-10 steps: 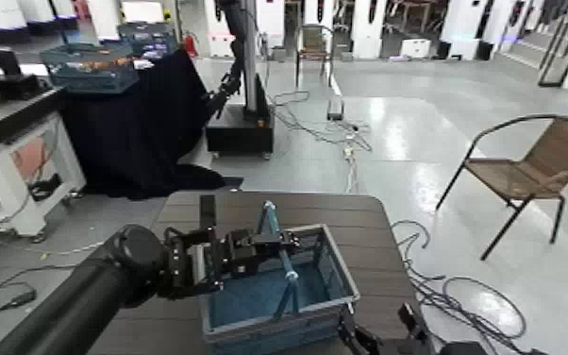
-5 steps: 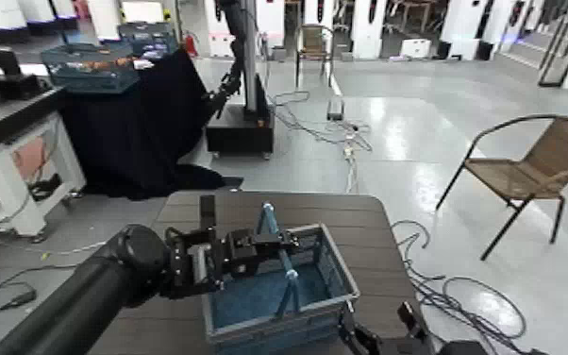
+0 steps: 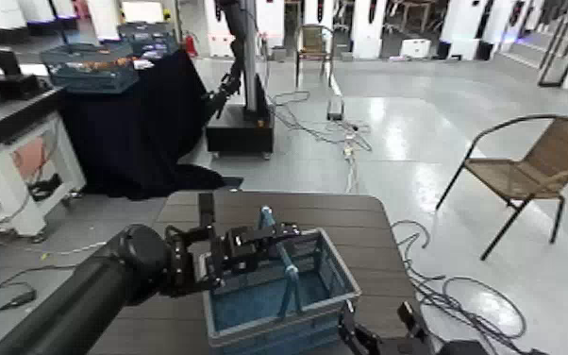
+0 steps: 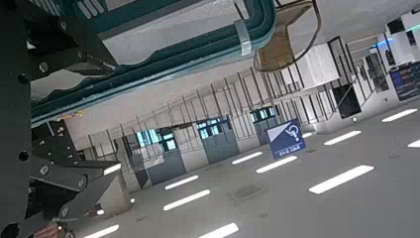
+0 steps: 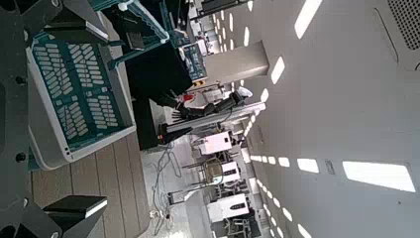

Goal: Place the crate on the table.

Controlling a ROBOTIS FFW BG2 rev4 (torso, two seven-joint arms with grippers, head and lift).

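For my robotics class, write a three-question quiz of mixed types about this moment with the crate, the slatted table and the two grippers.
1. True or false: the crate stands on the brown slatted table.
2. Which gripper is at the crate's light blue handle? A) left gripper B) right gripper C) both
3. Fill in: the wicker chair stands on the floor to the robot's ____ of the table.

Key
1. True: its base sits on the slats near the robot's edge.
2. A. The left gripper is at the handle's far end; the right gripper waits low, beside the crate's near right corner.
3. right
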